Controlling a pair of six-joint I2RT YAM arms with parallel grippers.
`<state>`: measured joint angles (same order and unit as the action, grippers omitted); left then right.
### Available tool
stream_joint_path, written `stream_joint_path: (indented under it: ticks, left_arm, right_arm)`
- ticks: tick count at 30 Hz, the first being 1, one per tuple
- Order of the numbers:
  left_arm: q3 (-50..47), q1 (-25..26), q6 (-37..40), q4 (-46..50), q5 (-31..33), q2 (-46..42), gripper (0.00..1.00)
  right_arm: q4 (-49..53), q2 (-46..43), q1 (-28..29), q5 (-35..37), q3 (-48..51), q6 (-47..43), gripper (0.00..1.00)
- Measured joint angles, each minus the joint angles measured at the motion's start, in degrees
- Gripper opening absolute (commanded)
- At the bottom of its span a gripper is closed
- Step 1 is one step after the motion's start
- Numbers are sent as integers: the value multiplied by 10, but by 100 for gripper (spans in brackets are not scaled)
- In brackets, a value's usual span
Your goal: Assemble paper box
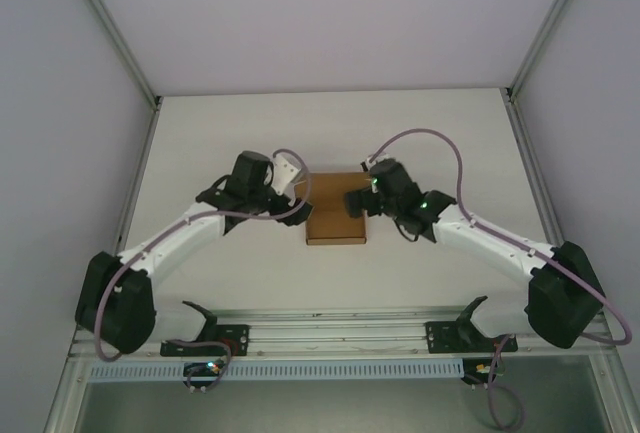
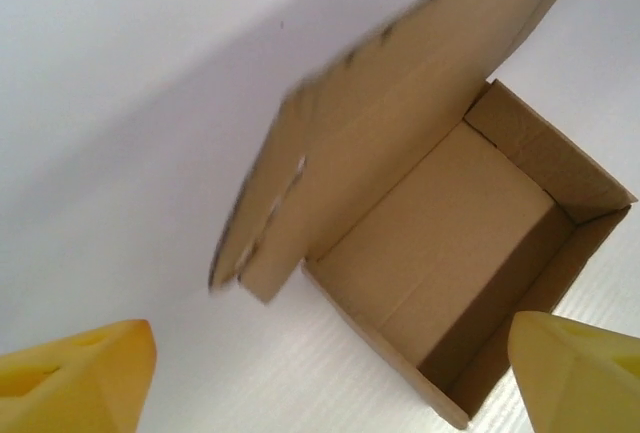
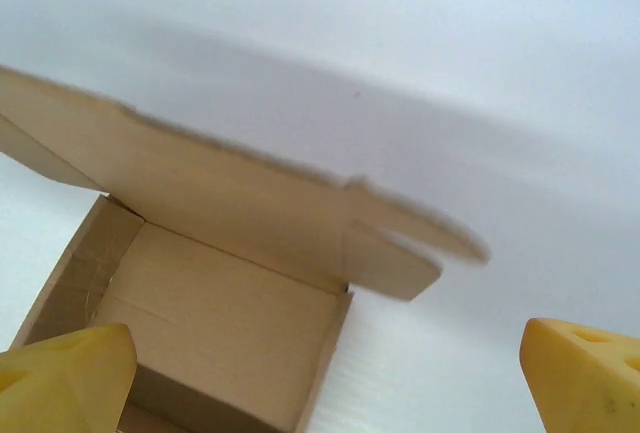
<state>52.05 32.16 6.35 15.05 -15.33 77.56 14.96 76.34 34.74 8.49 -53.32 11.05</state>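
**Item: paper box** (image 1: pixel 336 221). Plain brown corrugated cardboard, unmarked. It stands on the white desk (image 1: pixel 230 133) at about the middle, between the two hands.
- Body: a shallow rectangular tray with its walls folded up; the left wrist view (image 2: pixel 450 243) shows the corners formed.
- Contents: the interior shows a bare cardboard floor with one faint crease line across it, and plain inner walls.
- Lid: one long flap joined along the far wall, raised and leaning back away from the tray, not closed. It carries a small side tab at its end, seen as a rounded ear in the right wrist view (image 3: pixel 220 323). The lid's edges are blurred in both wrist views.

**Left hand** (image 1: pixel 290 209). Just beside the box's left side. Its yellow fingertips (image 2: pixel 80 373) sit far apart at the frame's lower corners, clamped on nothing. The box's near corner lies in the space ahead of them. Whether the right-side pad touches the cardboard cannot be told.

**Right hand** (image 1: pixel 358 201). At the box's right edge. Its yellow fingertips (image 3: pixel 585 373) are spread wide, with the tray's near wall between and ahead of them, and nothing is gripped.

**Surroundings**
- Pale enclosure walls (image 1: pixel 60 73) on three sides.
- An aluminium rail (image 1: pixel 330 331) along the near edge, carrying both arm bases.
- A mauve cable (image 1: pixel 430 135) looping over each arm.
- Green lights (image 1: pixel 374 183) on the right wrist.
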Motion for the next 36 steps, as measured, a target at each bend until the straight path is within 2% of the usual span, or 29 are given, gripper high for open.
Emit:
stream_joint_path:
  ticks: [4,7,10,13,16,18,21,24,29,32,36]
  left_arm:
    - [58,-3,52,24,-9,41,61]
    - [78,-3,83,41,-13,61,42]
    - [88,-4,105,61,-14,77,31]
    - [88,-4,122,73,-14,83,21]
    - [92,-4,137,80,-14,83,2]
    - [95,-4,141,80,-14,83,0]
    - [100,-4,142,80,-11,83,0]
    - [103,-3,140,79,-7,83,0]
    - [117,7,96,77,23,87,0]
    - [136,19,44,72,54,90,0]
    - [150,33,-40,48,89,97,0]
  right_arm:
    - [33,18,-43,-91,-52,-142,100]
    - [65,51,-58,-139,-91,-218,92]
    - [102,96,-80,-182,-129,-271,84]
    - [133,134,-99,-201,-156,-306,63]
    - [159,161,-107,-207,-174,-332,38]
    - [176,173,-108,-207,-182,-339,25]
    - [200,182,-108,-204,-191,-346,15]
    - [211,183,-107,-203,-196,-344,9]
    - [213,183,-104,-185,-211,-305,6]
    - [203,182,-103,-165,-225,-241,4]
    - [150,180,-104,-140,-223,-118,6]
